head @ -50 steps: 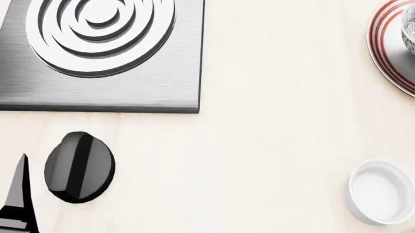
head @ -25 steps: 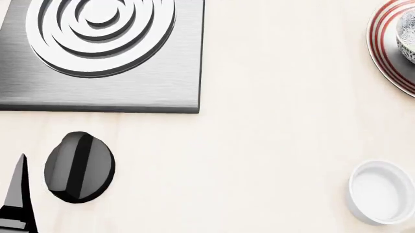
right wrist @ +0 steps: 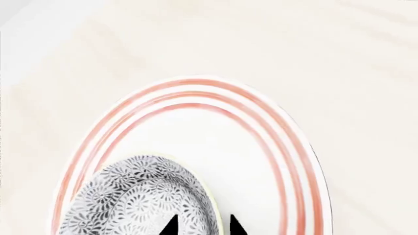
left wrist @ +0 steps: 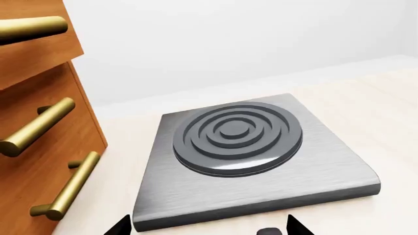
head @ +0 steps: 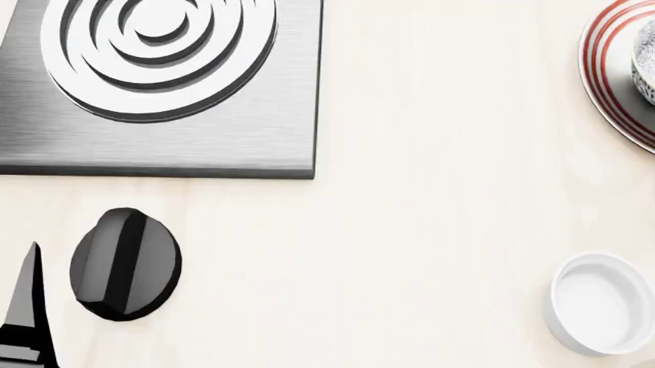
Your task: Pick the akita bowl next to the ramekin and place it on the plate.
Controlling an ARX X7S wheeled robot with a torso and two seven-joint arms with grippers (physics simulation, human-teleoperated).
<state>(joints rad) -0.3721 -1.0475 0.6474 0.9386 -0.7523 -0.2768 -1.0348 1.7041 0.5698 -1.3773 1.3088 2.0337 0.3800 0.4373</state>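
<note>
The akita bowl [right wrist: 137, 196], grey-and-white flowered, is over the plate [right wrist: 261, 147], a wide white plate with thin red rings. My right gripper [right wrist: 202, 226] is shut on the bowl's rim, one tip inside the wall and one outside. In the head view only a sliver of the bowl [head: 646, 73] shows at the right edge, above the plate [head: 612, 84]. Whether the bowl rests on the plate I cannot tell. The ramekin [head: 603, 303], plain white, stands alone at the lower right. My left gripper [left wrist: 207, 229] is open and holds nothing; one of its fingers [head: 26, 307] shows at the lower left.
A brushed-metal hob slab with a ringed burner [head: 164, 84] lies at the back left, also in the left wrist view [left wrist: 242, 147]. A black round knob [head: 125, 263] sits in front of it. Wooden drawers with brass handles [left wrist: 39, 147] stand beside the slab.
The bowl has shifted a little to the right over the plate, further toward the head view's edge. The left arm's finger has hardly moved. The ramekin has not moved.
</note>
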